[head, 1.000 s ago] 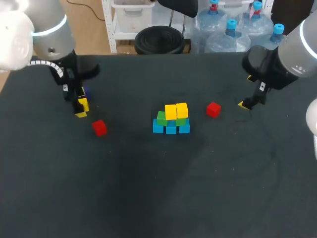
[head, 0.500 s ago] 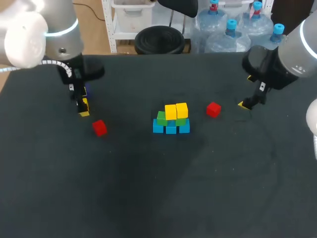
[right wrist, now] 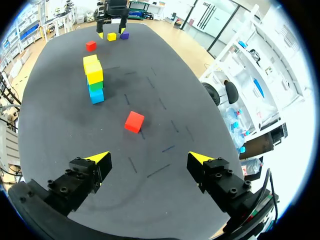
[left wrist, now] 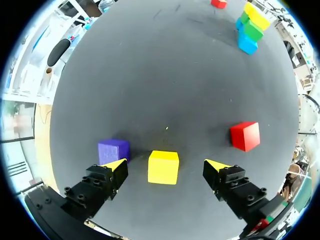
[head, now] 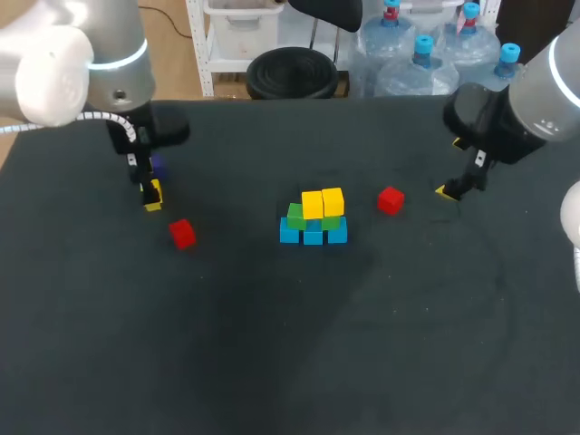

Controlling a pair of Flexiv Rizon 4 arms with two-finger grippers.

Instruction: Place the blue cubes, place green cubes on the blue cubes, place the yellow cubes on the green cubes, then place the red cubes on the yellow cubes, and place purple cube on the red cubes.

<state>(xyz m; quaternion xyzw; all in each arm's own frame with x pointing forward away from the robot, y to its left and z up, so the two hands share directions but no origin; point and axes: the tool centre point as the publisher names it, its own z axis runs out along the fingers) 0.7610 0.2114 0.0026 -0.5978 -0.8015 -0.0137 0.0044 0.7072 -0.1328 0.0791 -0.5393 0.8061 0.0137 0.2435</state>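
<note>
Yellow cube (left wrist: 163, 167) between spread left fingers (left wrist: 114, 167)

Head view, upper left: left arm (head: 77, 68) has bulky white-grey rounded links, a pale glowing ring at the joint, a white dark-banded cable (head: 86, 117) curving across it, and a black wrist block below. Upper right: right arm (head: 544, 86) has a grey rounded shell, the same light ring and a black wrist housing. Wrist views: left gripper (left wrist: 166, 166) and right gripper (right wrist: 148, 158) are black angular finger blocks with round screw heads on top, each ending in a bright yellow wedge tip.
</note>
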